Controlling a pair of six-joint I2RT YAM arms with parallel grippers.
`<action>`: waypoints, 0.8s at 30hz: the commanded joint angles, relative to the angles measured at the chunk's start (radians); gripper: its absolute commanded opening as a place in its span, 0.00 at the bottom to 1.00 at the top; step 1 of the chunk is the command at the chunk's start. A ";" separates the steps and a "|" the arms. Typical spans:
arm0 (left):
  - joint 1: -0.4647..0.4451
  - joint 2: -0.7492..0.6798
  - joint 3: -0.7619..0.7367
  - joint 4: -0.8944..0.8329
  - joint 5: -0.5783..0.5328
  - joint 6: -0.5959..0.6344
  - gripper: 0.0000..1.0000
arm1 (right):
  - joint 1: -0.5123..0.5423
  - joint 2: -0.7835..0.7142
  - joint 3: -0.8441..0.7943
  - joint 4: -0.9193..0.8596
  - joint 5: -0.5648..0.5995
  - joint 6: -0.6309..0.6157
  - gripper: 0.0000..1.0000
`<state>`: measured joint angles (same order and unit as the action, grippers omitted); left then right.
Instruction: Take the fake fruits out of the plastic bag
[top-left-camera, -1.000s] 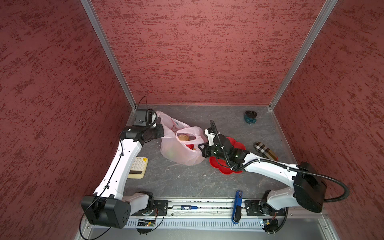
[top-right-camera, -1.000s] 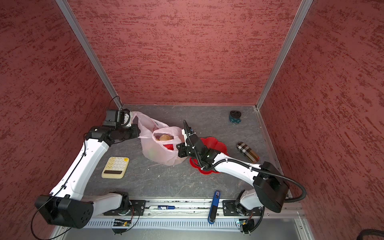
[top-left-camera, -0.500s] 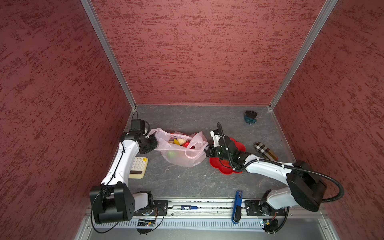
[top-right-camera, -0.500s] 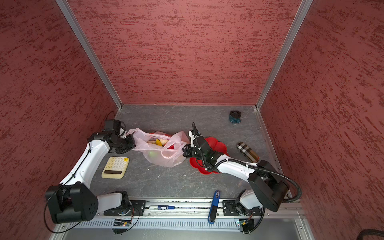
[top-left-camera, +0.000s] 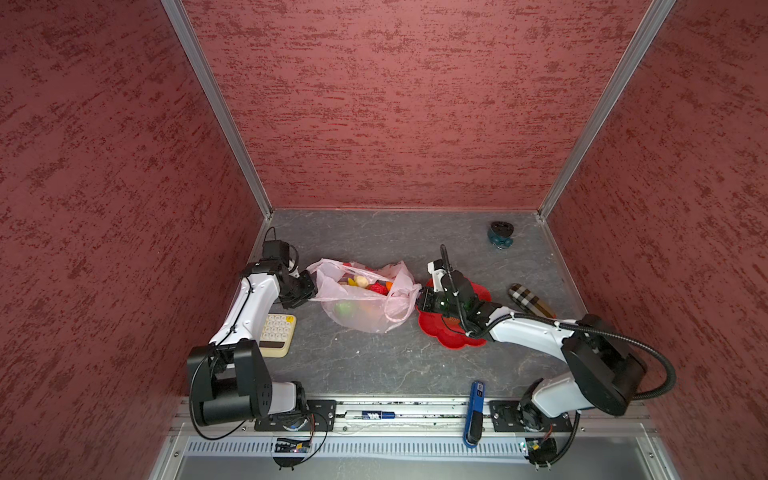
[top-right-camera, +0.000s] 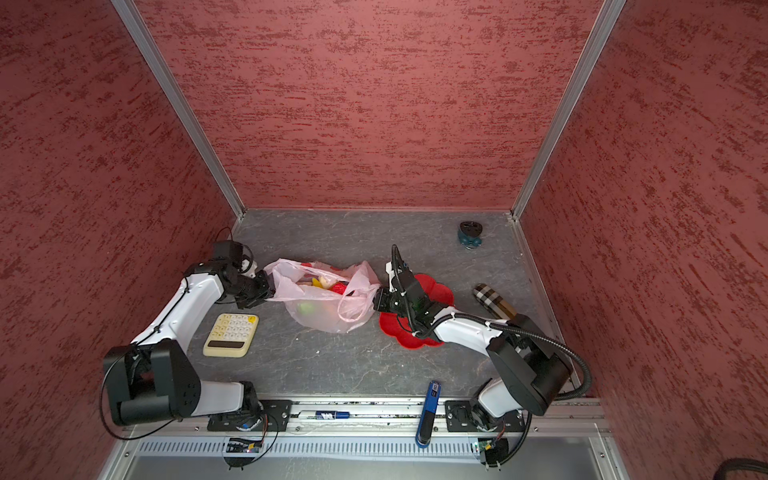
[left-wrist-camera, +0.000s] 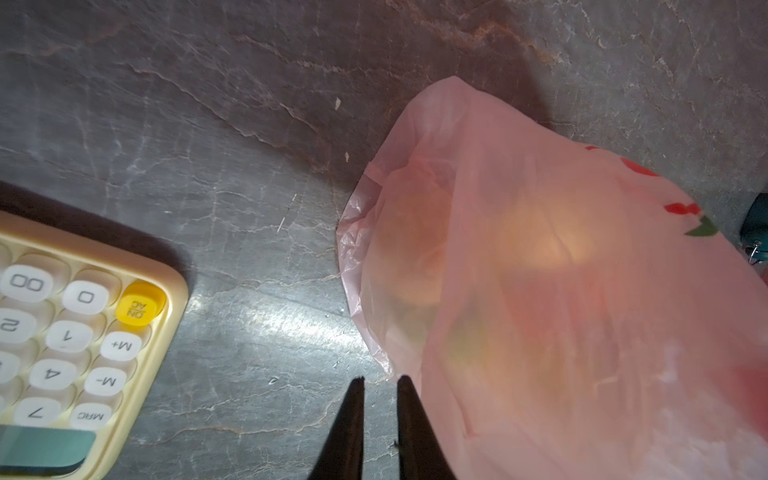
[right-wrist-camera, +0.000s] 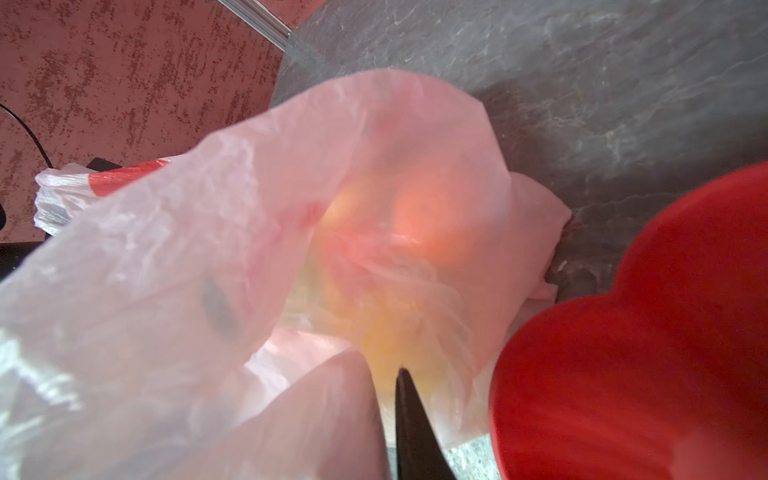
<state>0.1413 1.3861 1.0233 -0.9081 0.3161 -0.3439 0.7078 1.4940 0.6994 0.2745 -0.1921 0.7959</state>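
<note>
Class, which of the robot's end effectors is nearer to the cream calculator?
Left. The left end effector is near the calculator, at one end of the plastic bag; the right end effector is at the bag's opposite end, over the red dish.

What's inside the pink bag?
Toy fruits. The open top of the bag shows a yellow fruit, a red fruit and an orange fruit. A green fruit shows through the plastic. Any underneath are hidden.
</note>
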 joint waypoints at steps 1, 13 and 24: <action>0.016 0.033 0.021 0.048 0.040 0.004 0.18 | -0.017 0.009 0.002 0.055 -0.040 0.027 0.16; 0.024 0.123 0.031 0.080 0.054 0.005 0.16 | -0.098 -0.024 0.011 0.065 -0.089 0.047 0.31; 0.025 0.033 -0.005 0.050 0.094 -0.007 0.27 | -0.126 -0.023 0.079 0.013 -0.130 0.001 0.36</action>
<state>0.1585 1.4757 1.0245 -0.8494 0.3748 -0.3485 0.5877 1.4948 0.7406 0.2928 -0.2966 0.8158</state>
